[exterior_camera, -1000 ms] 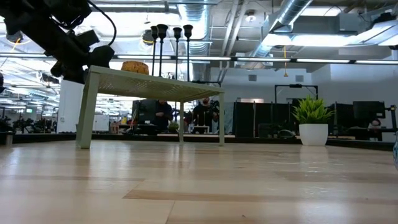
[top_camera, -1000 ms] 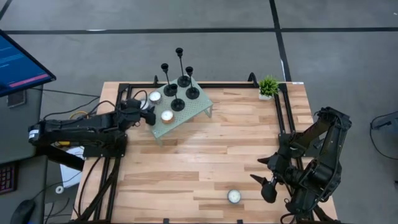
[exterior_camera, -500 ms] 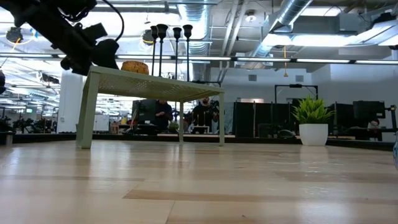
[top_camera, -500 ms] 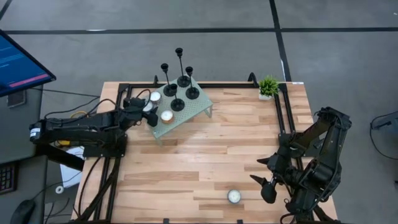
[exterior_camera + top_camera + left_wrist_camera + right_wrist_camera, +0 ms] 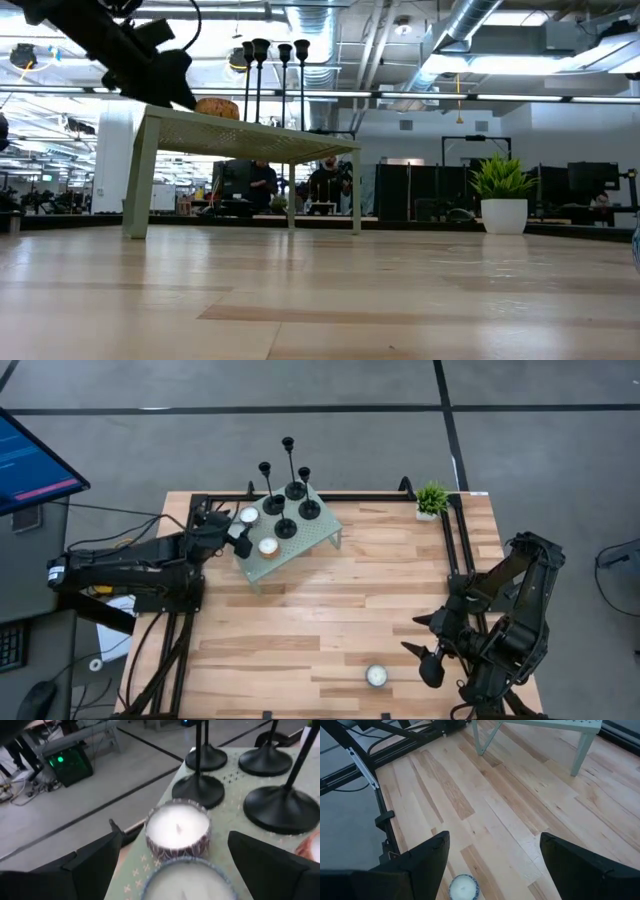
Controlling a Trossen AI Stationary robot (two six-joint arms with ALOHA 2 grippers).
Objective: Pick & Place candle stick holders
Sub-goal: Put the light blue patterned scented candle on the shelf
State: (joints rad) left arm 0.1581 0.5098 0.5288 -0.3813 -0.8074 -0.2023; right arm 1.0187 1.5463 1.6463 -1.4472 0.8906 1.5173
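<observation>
Candle stick holders (image 5: 265, 795) stand just beyond open left gripper (image 5: 172, 865).

Candle stick holders (image 5: 287, 510) and candles (image 5: 258, 531) on the stand (image 5: 322, 530), far left of the table (image 5: 330, 620)

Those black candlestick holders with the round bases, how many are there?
4, all standing on the pale green stand: one at its far edge, one on the left, one on the right, one nearest the table's middle. None seems hidden.
</observation>
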